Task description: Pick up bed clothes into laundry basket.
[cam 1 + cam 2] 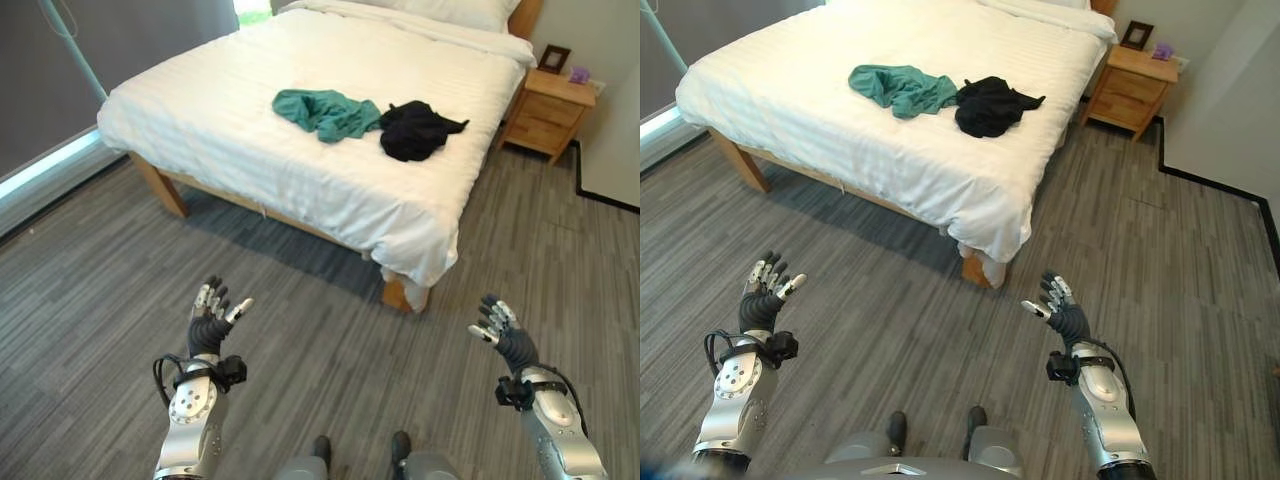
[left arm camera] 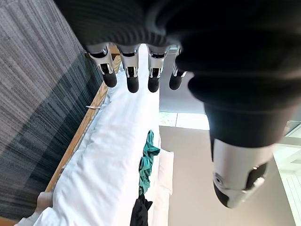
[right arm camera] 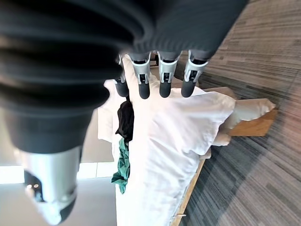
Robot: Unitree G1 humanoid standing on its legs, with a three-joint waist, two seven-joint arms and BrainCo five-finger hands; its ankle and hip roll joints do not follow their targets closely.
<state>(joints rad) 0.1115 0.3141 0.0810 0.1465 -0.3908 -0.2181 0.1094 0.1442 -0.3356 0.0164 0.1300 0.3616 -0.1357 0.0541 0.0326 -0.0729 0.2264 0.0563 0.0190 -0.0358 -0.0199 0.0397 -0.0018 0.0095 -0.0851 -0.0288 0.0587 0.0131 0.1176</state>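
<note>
A green garment (image 1: 325, 111) lies crumpled on the white bed (image 1: 240, 150), with a black garment (image 1: 415, 129) just to its right, almost touching it. Both also show in the wrist views: green garment (image 2: 149, 160), black garment (image 3: 125, 117). My left hand (image 1: 210, 318) is raised over the floor well short of the bed, fingers straight and empty. My right hand (image 1: 498, 327) hovers over the floor near the bed's front corner, open and empty too.
A wooden nightstand (image 1: 553, 108) with a picture frame (image 1: 553, 58) stands right of the bed. A grey curtain (image 1: 90, 60) hangs along the left. Grey plank floor (image 1: 330, 350) lies between me and the bed. Pillows (image 1: 440, 12) sit at the bed's head.
</note>
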